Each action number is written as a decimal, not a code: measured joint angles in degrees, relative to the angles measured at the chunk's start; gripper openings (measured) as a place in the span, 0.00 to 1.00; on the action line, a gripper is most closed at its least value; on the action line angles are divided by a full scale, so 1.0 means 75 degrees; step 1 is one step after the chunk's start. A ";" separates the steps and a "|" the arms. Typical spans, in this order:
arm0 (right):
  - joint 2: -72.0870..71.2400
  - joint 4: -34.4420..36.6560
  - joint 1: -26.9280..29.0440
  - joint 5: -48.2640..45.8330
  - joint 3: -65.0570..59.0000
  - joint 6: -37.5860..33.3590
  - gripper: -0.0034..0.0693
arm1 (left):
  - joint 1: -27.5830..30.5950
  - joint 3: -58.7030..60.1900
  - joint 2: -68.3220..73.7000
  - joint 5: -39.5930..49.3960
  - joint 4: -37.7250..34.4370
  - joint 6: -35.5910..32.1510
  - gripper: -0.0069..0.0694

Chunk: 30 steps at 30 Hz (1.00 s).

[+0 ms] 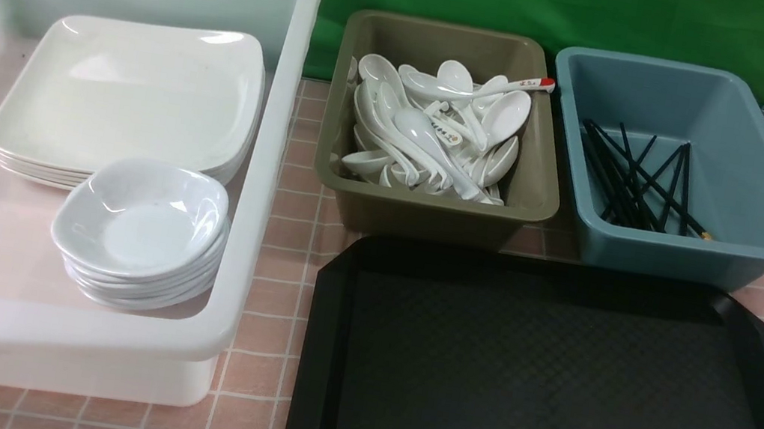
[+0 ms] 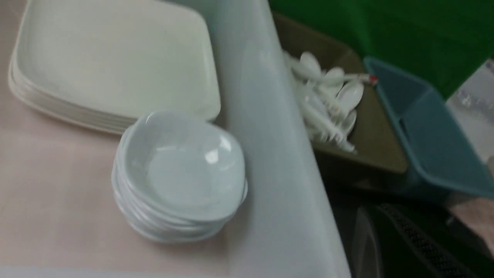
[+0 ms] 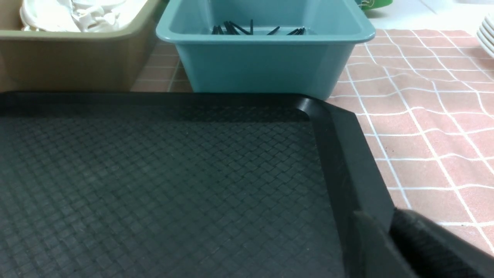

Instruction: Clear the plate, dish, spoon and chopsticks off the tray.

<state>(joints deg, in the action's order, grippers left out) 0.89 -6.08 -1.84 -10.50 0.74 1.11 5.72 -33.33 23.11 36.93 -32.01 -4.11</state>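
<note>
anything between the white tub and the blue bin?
Yes: the olive bin, full of white spoons, sits between the white tub and the blue bin. Clearest in the front view; pink checked cloth shows in the gaps.

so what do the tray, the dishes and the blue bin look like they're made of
Tray: looks like black plastic, matte, with a fine woven-pattern texture and smoother rim. Dishes: glossy white with sharp highlights, ceramic or melamine, can't tell which. Blue bin: apparently moulded plastic, smooth with a soft sheen and rolled rim.
</note>
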 joint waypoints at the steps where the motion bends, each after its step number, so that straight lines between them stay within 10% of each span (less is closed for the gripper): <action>1: 0.0000 0.0000 0.0000 0.0000 0.0000 0.0000 0.27 | 0.0000 0.0065 -0.0072 -0.0046 -0.0042 0.0000 0.10; 30: 0.0000 0.0007 0.0000 0.0011 0.0000 0.0000 0.35 | 0.0000 0.2423 -0.1556 -0.3083 0.2024 0.0077 0.10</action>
<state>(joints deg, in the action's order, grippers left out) 0.89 -6.02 -1.84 -10.42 0.74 1.11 5.72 -15.16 11.44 13.81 -16.83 -3.53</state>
